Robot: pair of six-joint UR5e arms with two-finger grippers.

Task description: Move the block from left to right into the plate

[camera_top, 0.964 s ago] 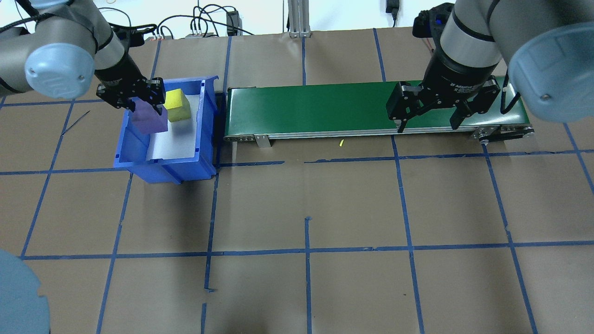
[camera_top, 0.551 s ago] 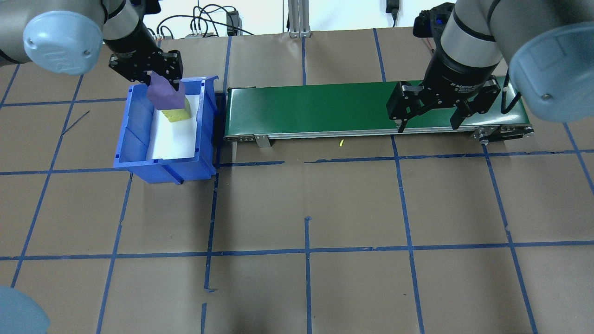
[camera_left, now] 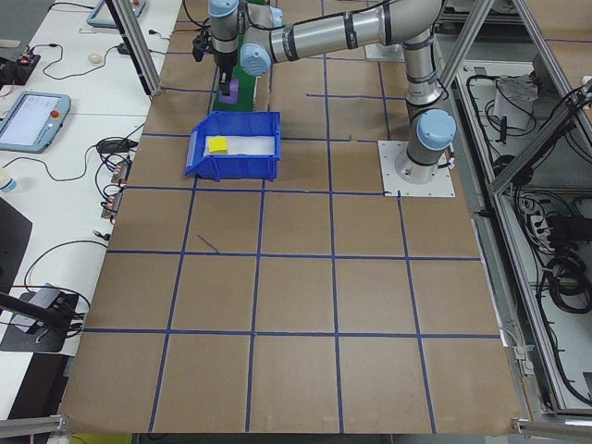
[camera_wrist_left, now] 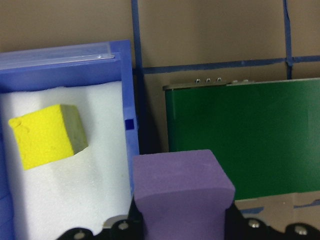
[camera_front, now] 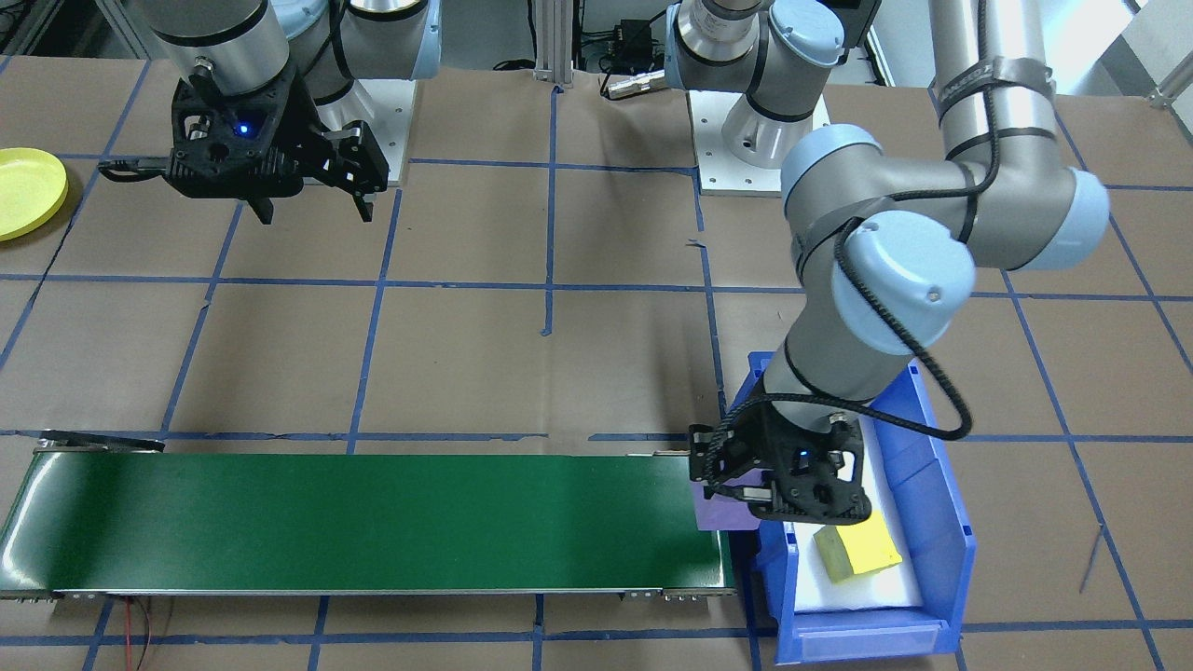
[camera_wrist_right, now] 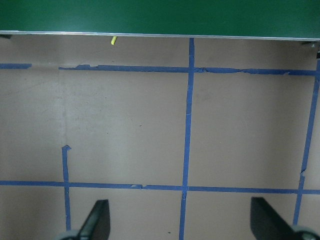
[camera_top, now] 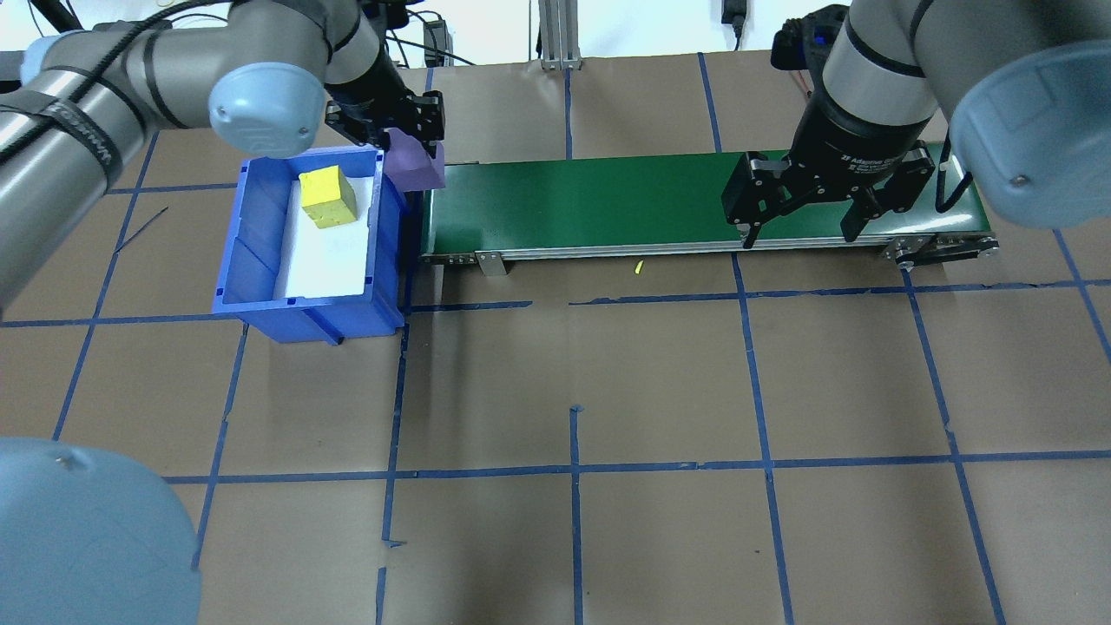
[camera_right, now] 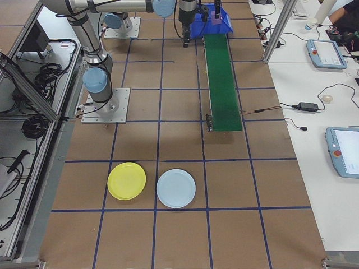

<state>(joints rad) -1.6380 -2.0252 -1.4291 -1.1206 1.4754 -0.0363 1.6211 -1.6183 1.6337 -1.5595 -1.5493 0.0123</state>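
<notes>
My left gripper is shut on a purple block, held in the air over the gap between the blue bin and the left end of the green conveyor belt. The left wrist view shows the purple block between the jaws. A yellow block lies on white foam in the bin. My right gripper hangs open and empty over the bare tabletop in front of the belt. The yellow plate lies far from the belt on the robot's right side, also seen as the yellow plate.
A light-blue plate lies beside the yellow one. The belt carries nothing. A small yellow scrap lies on the table in front of the belt. Blue tape lines grid the brown tabletop.
My left gripper has lifted the purple block out of the bin and carried it right, to the belt's left end. The right arm has not moved.
</notes>
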